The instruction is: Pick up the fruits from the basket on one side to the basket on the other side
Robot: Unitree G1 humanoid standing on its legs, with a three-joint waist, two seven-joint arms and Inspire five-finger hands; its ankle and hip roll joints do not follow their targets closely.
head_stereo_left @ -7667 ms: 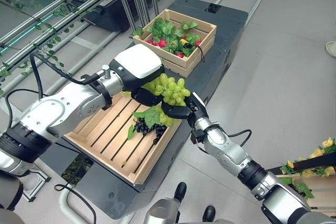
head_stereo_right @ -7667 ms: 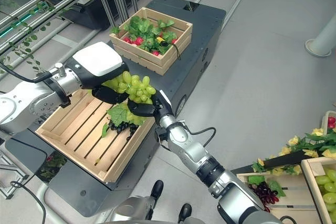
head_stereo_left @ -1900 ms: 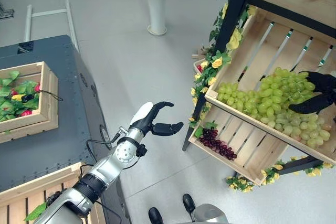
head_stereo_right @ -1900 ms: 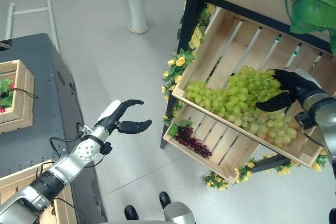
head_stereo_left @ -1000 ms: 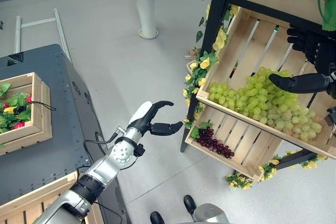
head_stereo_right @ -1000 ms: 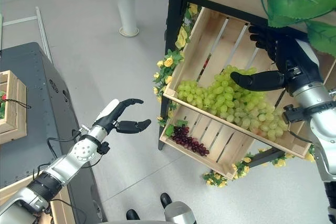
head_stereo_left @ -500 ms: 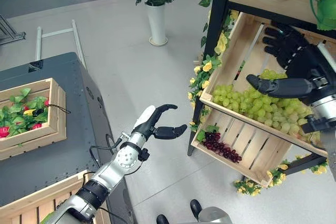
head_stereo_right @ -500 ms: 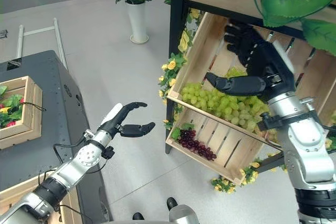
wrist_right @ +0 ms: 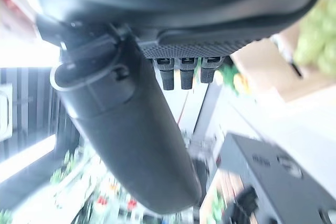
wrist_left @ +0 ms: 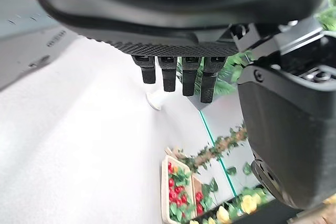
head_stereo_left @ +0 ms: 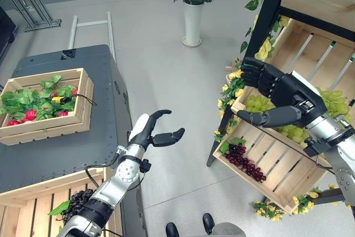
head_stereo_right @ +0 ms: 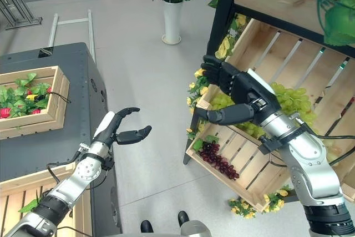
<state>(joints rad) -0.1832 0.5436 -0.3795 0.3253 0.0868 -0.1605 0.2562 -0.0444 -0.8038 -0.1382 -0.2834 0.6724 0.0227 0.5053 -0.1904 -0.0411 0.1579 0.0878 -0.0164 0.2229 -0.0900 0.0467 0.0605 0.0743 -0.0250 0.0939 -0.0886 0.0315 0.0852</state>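
Note:
A bunch of green grapes (head_stereo_right: 289, 99) lies in the upper slatted crate (head_stereo_left: 313, 54) of the shelf on the right. My right hand (head_stereo_left: 285, 91) hovers in front of that crate, open and empty, fingers spread and thumb pointing left. Below it a lower crate (head_stereo_left: 277, 173) holds a bunch of dark grapes (head_stereo_left: 244, 159). My left hand (head_stereo_left: 143, 132) floats over the floor between cart and shelf, open and empty. At the lower left, a wooden crate (head_stereo_left: 33, 215) on the grey cart (head_stereo_left: 61, 154) holds another dark bunch (head_stereo_left: 77, 205) with a leaf.
A second crate (head_stereo_left: 83, 101) with green leaves and small red fruits sits farther back on the cart. A white vase (head_stereo_left: 192, 23) with a plant stands on the floor beyond. Yellow flowers and leaves (head_stereo_left: 263, 48) trim the black shelf post.
The camera has swung from the cart to the shelf and partly back. The green grapes, once carried in both hands, now lie in the shelf crate. My right hand has let go and drawn back left.

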